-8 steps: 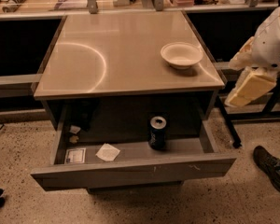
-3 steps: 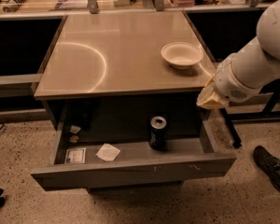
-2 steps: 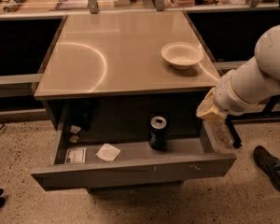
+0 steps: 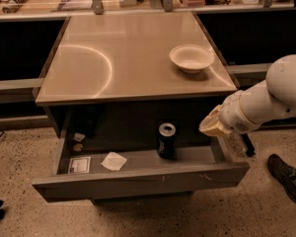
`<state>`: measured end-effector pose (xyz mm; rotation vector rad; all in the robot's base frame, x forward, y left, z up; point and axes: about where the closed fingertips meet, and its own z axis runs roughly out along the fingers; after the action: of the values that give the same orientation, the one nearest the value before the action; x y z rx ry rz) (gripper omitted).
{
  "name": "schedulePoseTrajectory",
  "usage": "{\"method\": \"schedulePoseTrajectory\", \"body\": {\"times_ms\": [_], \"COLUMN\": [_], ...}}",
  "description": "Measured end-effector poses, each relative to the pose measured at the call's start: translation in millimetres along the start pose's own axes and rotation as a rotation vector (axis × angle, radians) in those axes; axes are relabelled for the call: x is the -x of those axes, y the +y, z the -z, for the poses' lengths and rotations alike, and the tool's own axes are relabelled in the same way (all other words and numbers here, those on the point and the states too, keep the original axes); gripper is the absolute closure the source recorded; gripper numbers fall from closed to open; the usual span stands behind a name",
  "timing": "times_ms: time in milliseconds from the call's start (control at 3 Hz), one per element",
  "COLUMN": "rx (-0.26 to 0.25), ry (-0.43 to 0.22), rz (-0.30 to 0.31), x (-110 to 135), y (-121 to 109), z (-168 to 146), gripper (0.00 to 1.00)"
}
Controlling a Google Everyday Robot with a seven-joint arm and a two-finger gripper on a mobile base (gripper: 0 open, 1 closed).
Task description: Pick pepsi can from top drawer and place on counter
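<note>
The pepsi can [image 4: 166, 140] stands upright in the open top drawer [image 4: 138, 180], right of its middle, dark with a silver top. The counter [image 4: 123, 58] is the glossy beige table top above the drawer. My gripper [image 4: 210, 126] is at the end of the white arm coming in from the right. It hangs over the drawer's right end, just below the counter's front right corner, to the right of the can and apart from it.
A white bowl [image 4: 191, 58] sits on the counter's right side. Paper scraps [image 4: 113, 161] and a label [image 4: 79, 164] lie in the drawer's left half. A person's shoe [image 4: 286, 177] is on the floor at the right. Cluttered shelves run along the back.
The arm has swung in from the far right and come down toward the drawer's right end, closer to the can. The can, bowl and drawer have not moved.
</note>
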<state>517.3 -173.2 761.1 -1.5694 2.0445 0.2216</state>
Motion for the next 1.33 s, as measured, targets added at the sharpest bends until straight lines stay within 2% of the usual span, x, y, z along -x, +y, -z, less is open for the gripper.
{"method": "schedulePoseTrajectory", "body": {"times_ms": [333, 667, 1000, 1333], "rx": [-0.013, -0.031, -0.028, -0.021], "ry": [-0.066, -0.115, -0.141, -0.166], "rz": [-0.015, -0.020, -0.016, -0.011], "x": [0, 0, 2, 6], "y": [0, -1, -1, 0], "z": [-12, -23, -36, -51], "gripper": [0.44, 0.43, 0.34, 0.34]}}
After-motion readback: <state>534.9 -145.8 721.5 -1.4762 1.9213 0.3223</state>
